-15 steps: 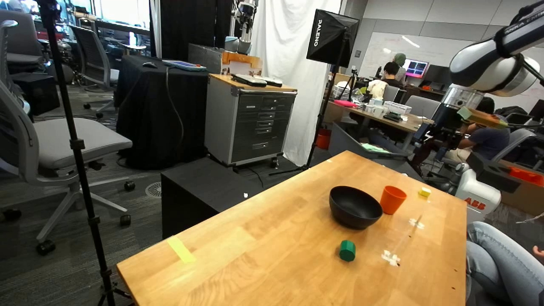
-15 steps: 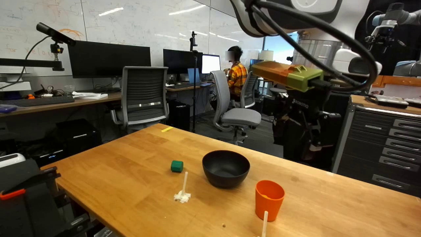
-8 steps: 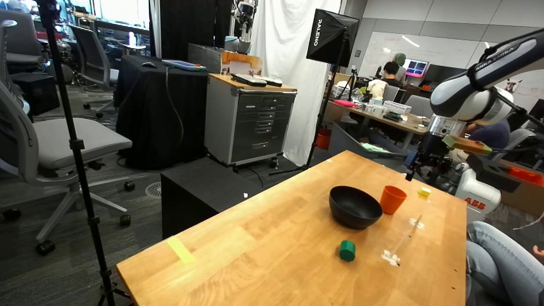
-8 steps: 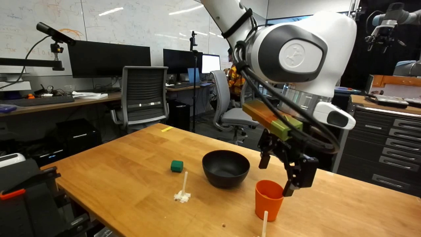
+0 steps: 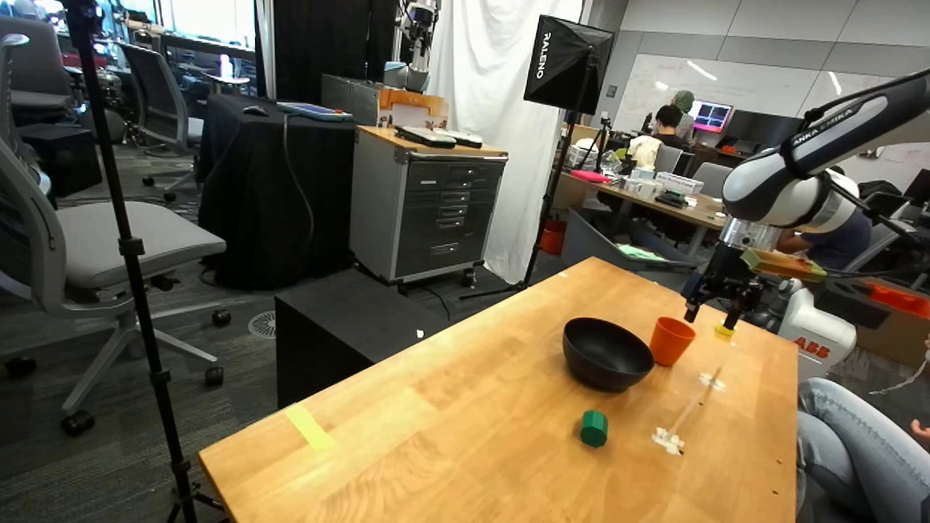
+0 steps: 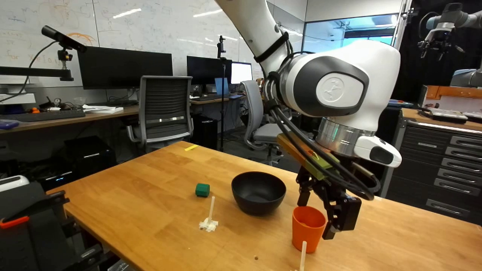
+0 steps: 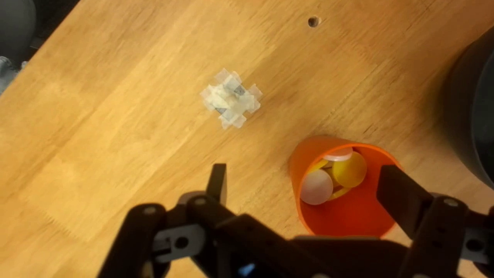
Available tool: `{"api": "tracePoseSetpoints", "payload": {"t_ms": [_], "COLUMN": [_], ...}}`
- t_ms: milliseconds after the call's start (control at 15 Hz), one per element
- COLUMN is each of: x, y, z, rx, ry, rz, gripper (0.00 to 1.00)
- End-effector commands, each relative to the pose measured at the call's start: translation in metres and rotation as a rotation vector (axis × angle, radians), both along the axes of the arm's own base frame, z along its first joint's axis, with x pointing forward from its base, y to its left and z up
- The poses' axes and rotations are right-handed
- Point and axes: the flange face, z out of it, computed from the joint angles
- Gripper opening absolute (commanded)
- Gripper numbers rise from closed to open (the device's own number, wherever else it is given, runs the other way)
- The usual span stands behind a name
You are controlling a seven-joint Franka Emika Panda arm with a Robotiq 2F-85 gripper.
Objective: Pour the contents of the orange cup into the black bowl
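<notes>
While upright beside the black bowl point(image 6: 258, 205), the orange cup point(image 6: 311, 235), discs point(image 7: 349, 170) inside, near a wide-spread hand point(image 5: 709, 322).

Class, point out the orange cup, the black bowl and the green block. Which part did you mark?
Orange cup point(image 7: 349, 212), in the wrist view: on the bare inner wall.
Black bowl point(image 6: 258, 190), in an exterior view: on the inside surface.
Green block point(image 5: 594, 434), in an exterior view: on its darker face.
</notes>
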Motion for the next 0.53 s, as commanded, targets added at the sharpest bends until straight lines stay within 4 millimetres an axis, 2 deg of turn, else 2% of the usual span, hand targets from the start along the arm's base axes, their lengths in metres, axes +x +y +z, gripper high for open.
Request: {"api": "tracePoseSetpoints", "payload": {"t_ms": [0, 467], "x": [0.011, 0.018], "y": [-0.009, -0.008], "z": [-0.003, -0.033], "rx": [-0.015, -0.023], "ry": [-0.027, 0.006], "rz": [-0.034, -0.050], "gripper": [1.00, 1.00]}}
